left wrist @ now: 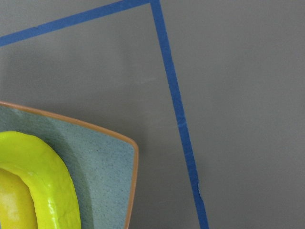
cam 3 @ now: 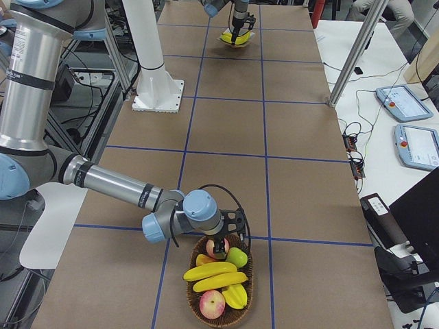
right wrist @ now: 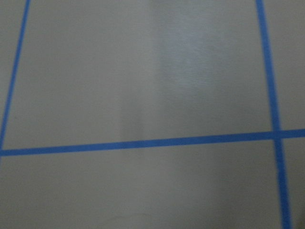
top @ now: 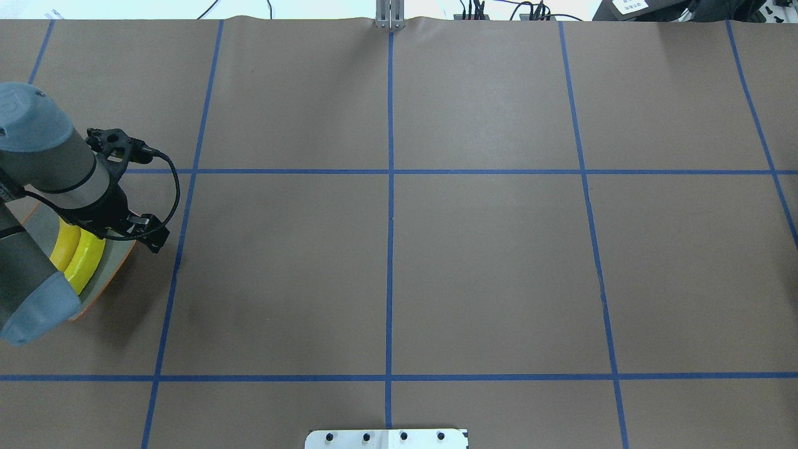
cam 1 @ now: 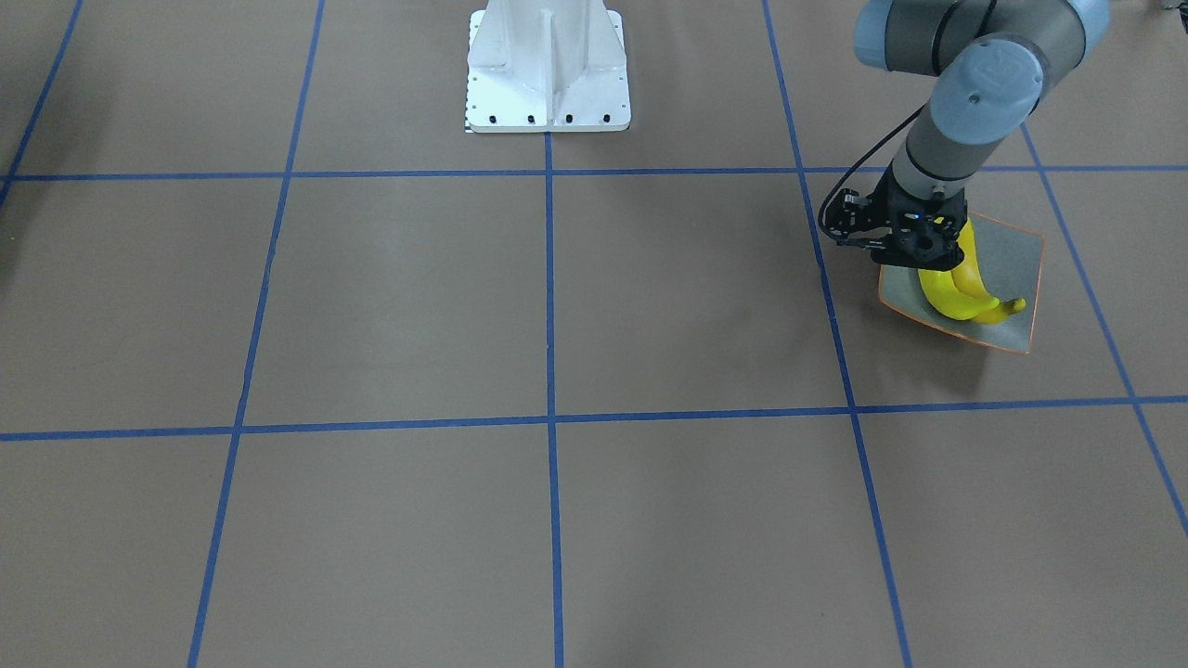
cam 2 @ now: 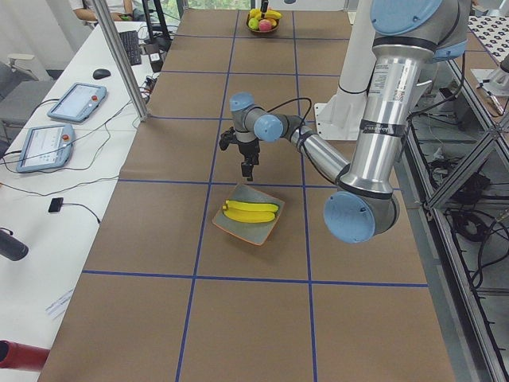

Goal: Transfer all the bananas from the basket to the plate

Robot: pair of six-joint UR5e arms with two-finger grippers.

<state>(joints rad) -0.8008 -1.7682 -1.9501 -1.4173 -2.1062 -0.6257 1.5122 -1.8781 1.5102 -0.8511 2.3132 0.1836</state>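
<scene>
Bananas [cam 1: 956, 295], two side by side, lie on the plate [cam 1: 1013, 264] beneath the left gripper [cam 2: 249, 172], which hangs above one edge of the plate, clear of the fruit; its jaws are apart. The plate sits on the brown table [cam 1: 650, 306] gridded with blue tape [cam 1: 549, 278]. Well apart, the right gripper [cam 3: 223, 245] hangs over a wicker basket [cam 3: 194, 310] holding more bananas [cam 3: 218, 273] and apples [cam 3: 212, 303]; its jaws are apart too.
</scene>
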